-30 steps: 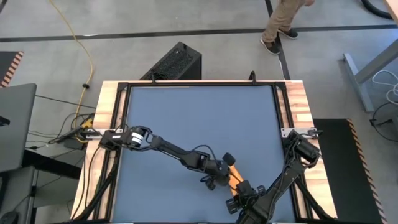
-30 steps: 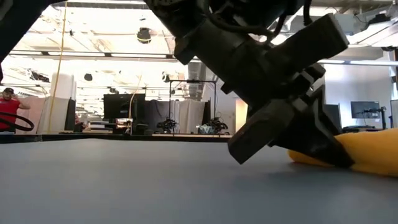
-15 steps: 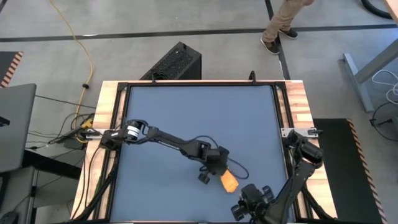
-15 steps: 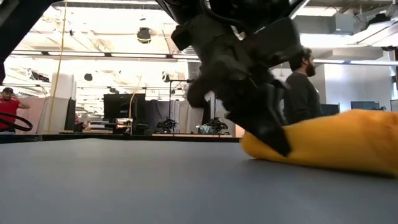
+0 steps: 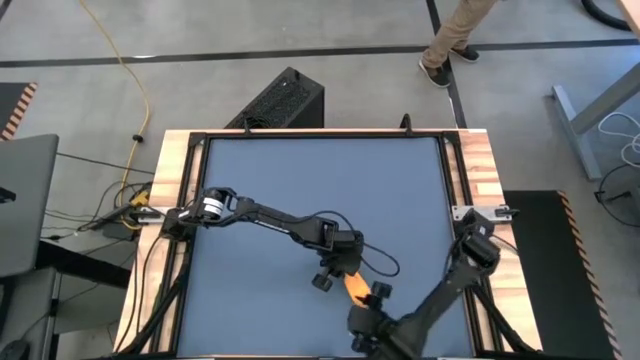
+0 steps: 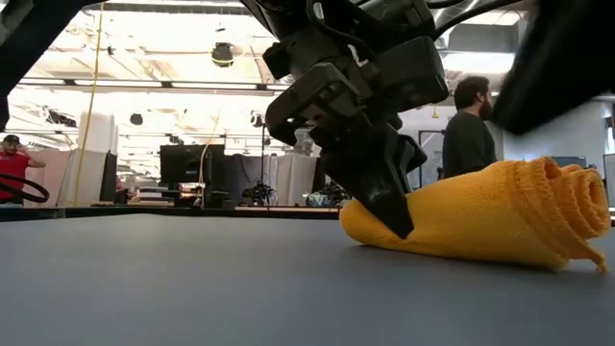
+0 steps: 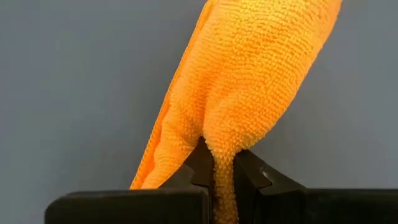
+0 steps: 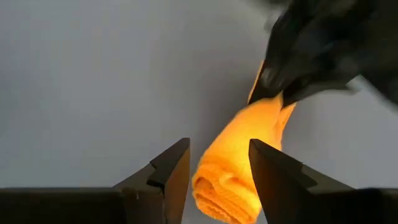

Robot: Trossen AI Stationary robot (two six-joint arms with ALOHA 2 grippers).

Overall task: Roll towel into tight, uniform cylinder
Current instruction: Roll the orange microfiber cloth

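The towel [image 5: 356,285] lies rolled on the dark blue tabletop [image 5: 320,190], low and right of centre in the high view, between the two claws. Treat it as a light, soft, thick-piled cloth: it will sag, compress under pressure and spring loose if released carelessly, but it is neither fragile nor slippery. The low view shows the towel [image 6: 480,216] as a bundle with a spiral of layers at its right end; that end looks fuller than the left end, so you should judge the cylinder as not yet uniform. The left claw [image 7: 219,177] is pressed together, pinching one tapered end of the towel [image 7: 249,87] between its fingertips. The right claw [image 8: 217,168] is spread, with the opposite rolled end of the towel [image 8: 233,162] lying between its open fingers and not visibly gripped. Take hold at the ends of the roll, across the full layer stack, not on a single loose flap. In the high view, the arms cover most of the cloth. The white tag is not visible. The outer free edge of the roll cannot be located. A person [image 6: 468,135] stands in the room behind.
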